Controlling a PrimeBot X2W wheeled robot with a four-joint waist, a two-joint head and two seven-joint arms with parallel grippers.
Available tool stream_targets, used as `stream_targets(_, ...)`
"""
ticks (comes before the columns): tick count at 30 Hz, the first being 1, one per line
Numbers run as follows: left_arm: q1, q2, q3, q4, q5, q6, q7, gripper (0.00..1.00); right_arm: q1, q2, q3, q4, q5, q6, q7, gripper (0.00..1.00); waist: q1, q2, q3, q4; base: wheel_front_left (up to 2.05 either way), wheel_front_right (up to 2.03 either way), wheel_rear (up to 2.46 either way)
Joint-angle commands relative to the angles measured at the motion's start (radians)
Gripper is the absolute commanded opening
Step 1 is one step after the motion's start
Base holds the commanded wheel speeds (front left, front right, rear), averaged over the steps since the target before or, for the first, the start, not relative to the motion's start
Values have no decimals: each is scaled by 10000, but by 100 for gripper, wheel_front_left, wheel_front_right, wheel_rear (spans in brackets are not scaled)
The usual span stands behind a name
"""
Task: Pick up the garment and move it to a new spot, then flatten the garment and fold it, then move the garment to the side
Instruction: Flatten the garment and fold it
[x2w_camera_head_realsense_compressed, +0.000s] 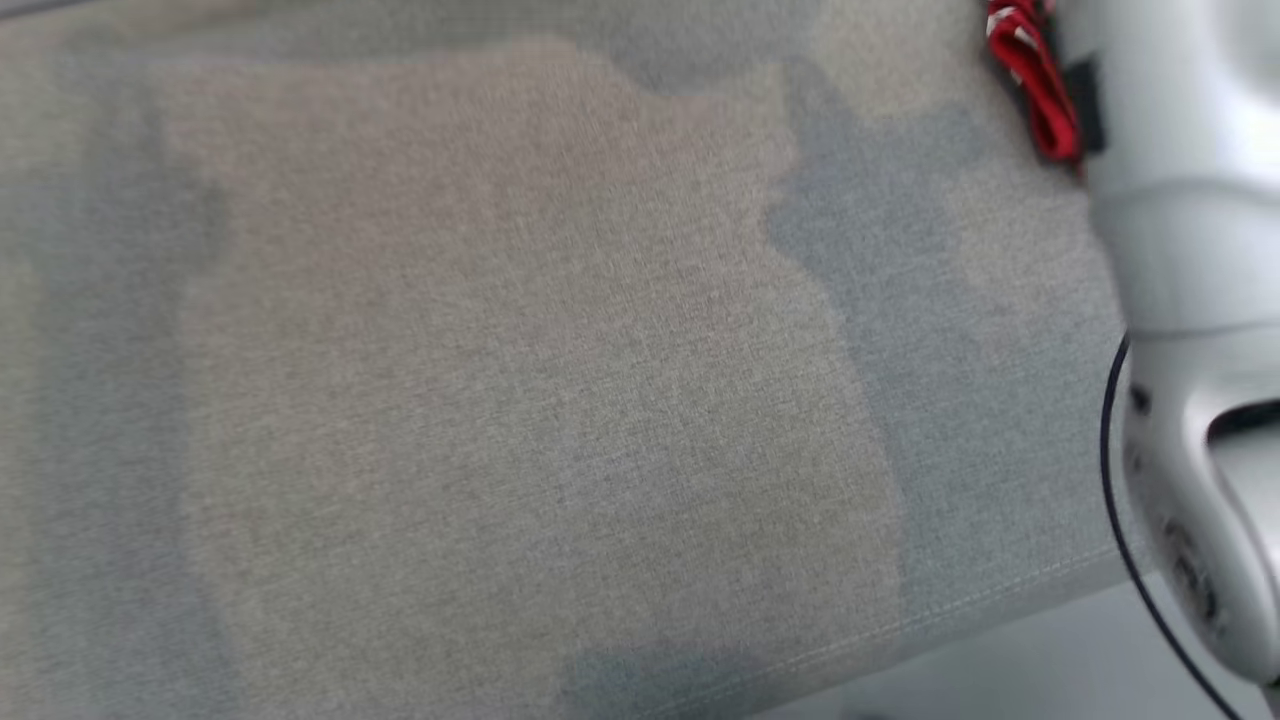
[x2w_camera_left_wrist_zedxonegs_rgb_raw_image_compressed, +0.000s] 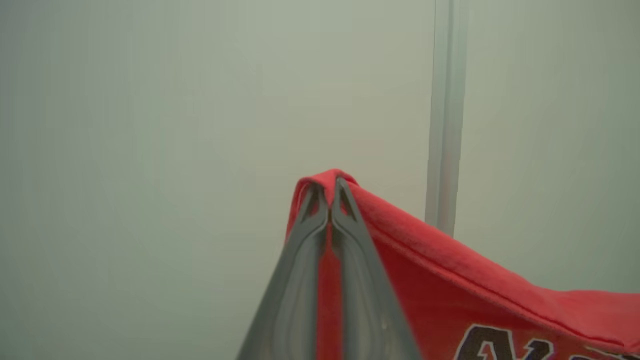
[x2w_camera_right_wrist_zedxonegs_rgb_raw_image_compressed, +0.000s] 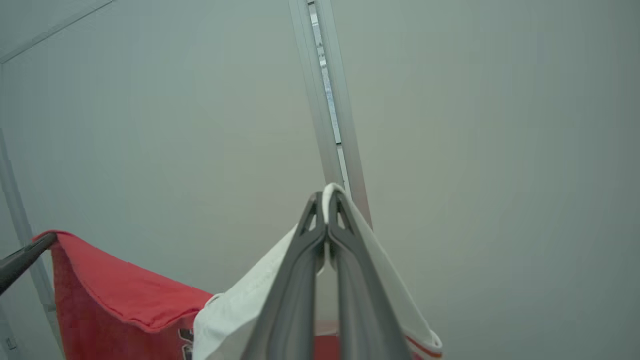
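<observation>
Two claws: both pinched tight on the garment; fingers pressed together at the tips, no gap between them
Left claw (x2w_camera_left_wrist_zedxonegs_rgb_raw_image_compressed: 329, 192): grips a red corner of the garment (x2w_camera_left_wrist_zedxonegs_rgb_raw_image_compressed: 450, 280); the cloth folds over its fingertips and drops on either side of them
Right claw (x2w_camera_right_wrist_zedxonegs_rgb_raw_image_compressed: 327, 200): grips a white part of the same garment, edged lower down with a thin red line; the white cloth wraps over its tips and falls away on both sides
Garment, place: hanging from the two claws, strung between them; in the head view a small red-and-white bunch shows just beside the pale right forearm (x2w_camera_head_realsense_compressed: 1180, 200), over the grey cloth (x2w_camera_head_realsense_compressed: 500, 380)
Long axis: along the held top edge, from one claw across to the other; from the left claw the red edge slopes down and away to that claw's right; from the right claw it runs off to that claw's left, ending at a dark finger of the left claw
Facing: the body hangs below that edge; dark lettering (x2w_camera_left_wrist_zedxonegs_rgb_raw_image_compressed: 505, 345) sits on the side turned toward the claws, too cut off to read
Beyond the claws: a pale wall (x2w_camera_left_wrist_zedxonegs_rgb_raw_image_compressed: 150, 150) and a metal post (x2w_camera_right_wrist_zedxonegs_rgb_raw_image_compressed: 327, 100), well past the fingertips
</observation>
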Motion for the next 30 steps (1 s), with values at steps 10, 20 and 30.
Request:
stream_targets(10,1119,396,348,1431,-412,-786,-808,0,2361,-471,1913,-870,1558,4,-624,0,-1,0,1375,-381,0,0,0)
stream_targets(20,1468,-8,581,1117,-959,-1176,-888,0,3432,-1132,2179,-2189,2171,4,-764,0,-1,0,1009,-38,0,0,0)
stream_targets(30,4983,80,1111,-1281,-1774,-1265,-865,0,6562,-1828,1258,-3942,2210,4,-727,0,-1,0,-69,725,0,0,0)
